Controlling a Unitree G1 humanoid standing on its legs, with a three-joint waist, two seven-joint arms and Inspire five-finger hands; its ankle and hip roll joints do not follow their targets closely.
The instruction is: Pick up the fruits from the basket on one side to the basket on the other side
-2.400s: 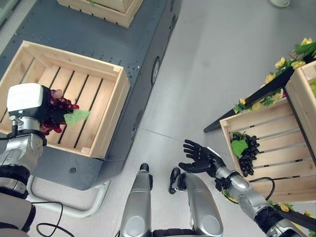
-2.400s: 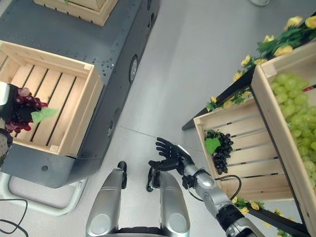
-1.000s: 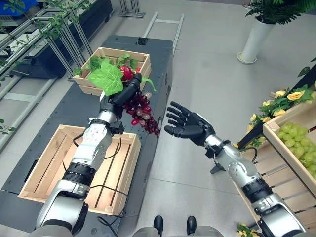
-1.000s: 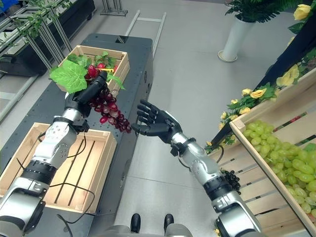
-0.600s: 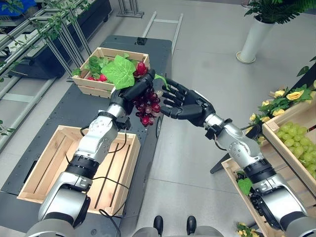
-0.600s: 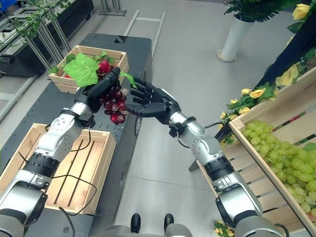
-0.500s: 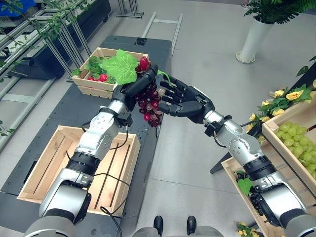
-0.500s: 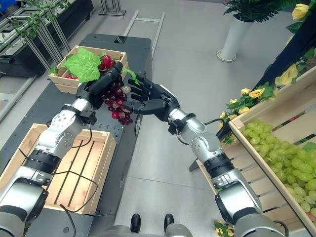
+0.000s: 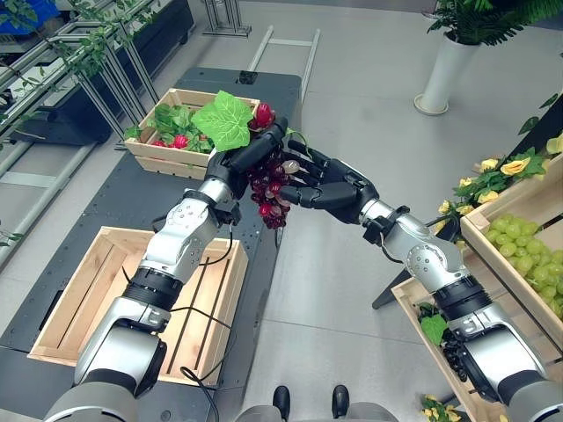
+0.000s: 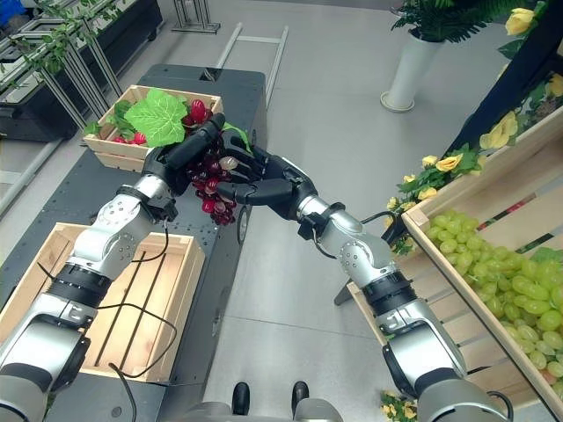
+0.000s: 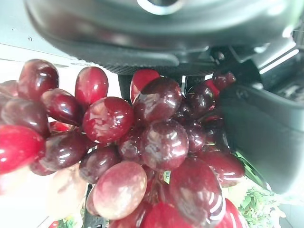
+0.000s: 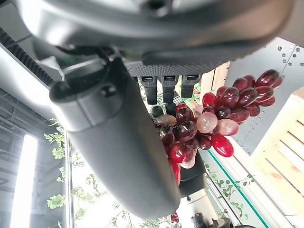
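A bunch of red grapes (image 9: 268,189) with a green leaf (image 9: 227,119) hangs in the air above the right edge of the dark cart (image 9: 132,202). My left hand (image 9: 242,158) is shut on the top of the bunch. My right hand (image 9: 339,189) reaches in from the right, its straight fingers (image 10: 239,186) lying against the grapes and its thumb beside them. Up close, the right wrist view has the bunch (image 12: 213,118) between thumb and fingers, and the grapes (image 11: 142,142) crowd the left wrist view.
An empty wooden crate (image 9: 57,325) sits on the cart's near end, and a crate of red fruit and leaves (image 9: 163,156) at its far end. On the right stand slanted crates with green grapes (image 9: 528,255) and dark grapes (image 9: 453,356). A white planter (image 9: 437,75) stands behind.
The camera has tilted up since the first frames. My left hand raised the bunch and swung it right; my right hand came up to meet it, and its fingers now rest on the grapes.
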